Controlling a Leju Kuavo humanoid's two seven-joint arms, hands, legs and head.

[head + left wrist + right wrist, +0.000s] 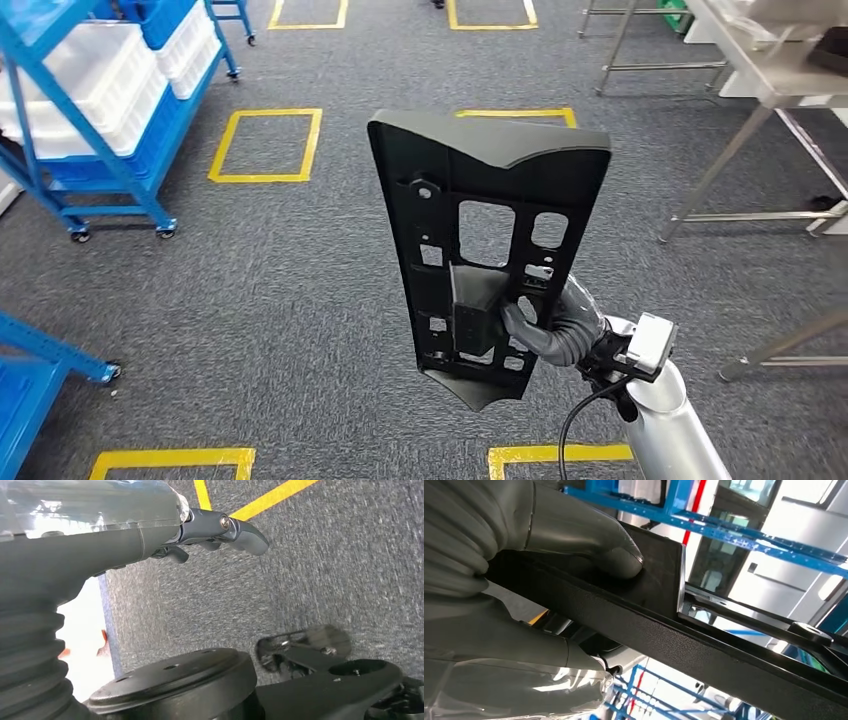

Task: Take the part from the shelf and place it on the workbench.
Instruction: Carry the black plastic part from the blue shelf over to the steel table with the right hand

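Observation:
A large black plastic part (487, 215), a flat panel with several cut-outs, stands upright over the grey carpet in the head view. My right hand (548, 325) grips its lower right edge, fingers reaching through a cut-out. In the right wrist view the thumb (589, 540) presses on the black part (704, 640), whose edge runs across the picture. My left hand (150, 535) hangs over the carpet with its fingers (240, 532) slightly curled and nothing in them. The blue shelf (95, 120) with white bins stands at the far left. A metal workbench (770, 90) stands at the upper right.
Yellow taped rectangles (265, 145) mark the carpet ahead and near my feet. Another blue rack (40, 370) juts in at the lower left. Metal table legs (790, 345) stand at the right edge. Open carpet lies between the shelf and the workbench.

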